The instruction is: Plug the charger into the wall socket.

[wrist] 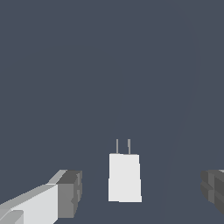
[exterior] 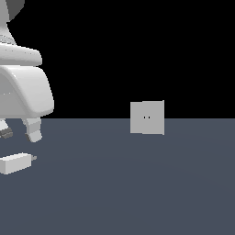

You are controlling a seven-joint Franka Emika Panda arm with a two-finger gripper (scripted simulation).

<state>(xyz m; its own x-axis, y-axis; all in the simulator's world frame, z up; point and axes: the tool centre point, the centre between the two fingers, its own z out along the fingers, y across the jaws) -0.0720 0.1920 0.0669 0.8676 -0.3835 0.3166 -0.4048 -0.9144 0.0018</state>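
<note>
The charger (exterior: pixel 15 163) lies flat on the floor (exterior: pixel 137 193) at the lower left of the exterior view, its long axis running roughly left to right with the prongs (exterior: pixel 33 158) toward that view's right, the side where the socket (exterior: pixel 147 118) stands upright, well apart near the frame's centre. The gripper (exterior: pixel 18 131) hangs just above it, empty and spread wide; in the wrist view the charger (wrist: pixel 124 177) sits between the two fingers (wrist: pixel 68 192), clear of both. Bare floor lies all round, so a straight descent looks unobstructed, and so does the path to the socket.
</note>
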